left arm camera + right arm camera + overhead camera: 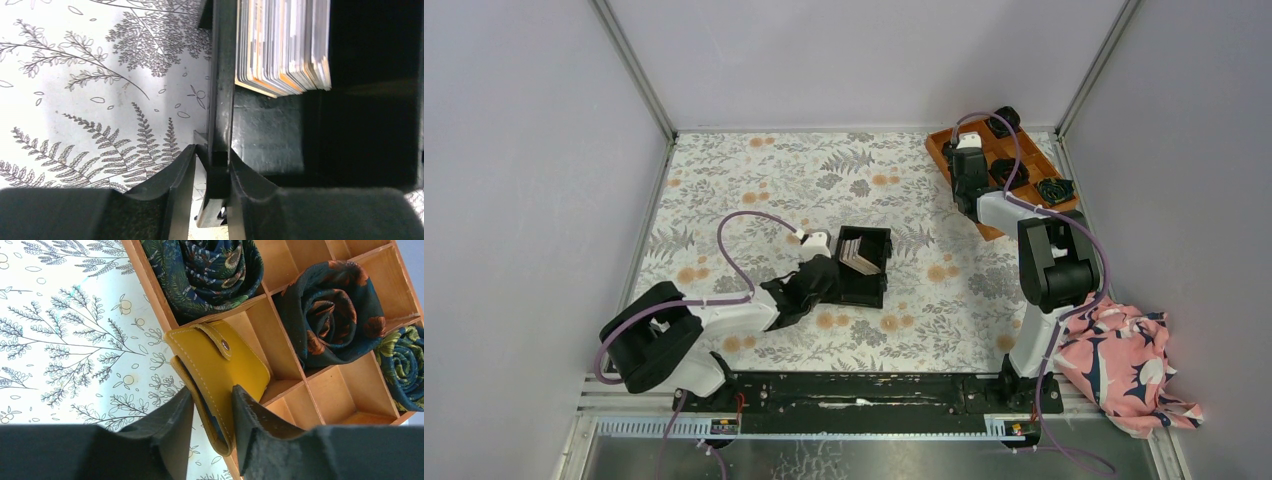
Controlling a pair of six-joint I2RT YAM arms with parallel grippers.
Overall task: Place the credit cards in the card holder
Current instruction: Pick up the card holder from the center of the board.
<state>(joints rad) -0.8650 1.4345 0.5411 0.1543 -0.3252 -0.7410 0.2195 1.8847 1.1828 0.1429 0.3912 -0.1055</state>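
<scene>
The credit cards (282, 45) stand on edge as a thick stack inside a black bin (871, 292) at the table's middle. My left gripper (212, 155) straddles the bin's left wall (220, 75), with a finger touching each side of it and the cards farther along inside. The card holder (220, 365) is yellow-tan with a snap tab. It leans folded over the near rim of the orange compartment tray (300, 385). My right gripper (211, 395) is closed on its lower edge, one finger on each face. In the top view the right gripper (967, 140) hides the card holder.
The orange tray (936, 150) sits at the back right corner with dark fabric rosettes (330, 310) in several compartments. A pink patterned cloth (1124, 365) lies at the near right beside the right arm's base. Grey walls enclose the floral table on three sides.
</scene>
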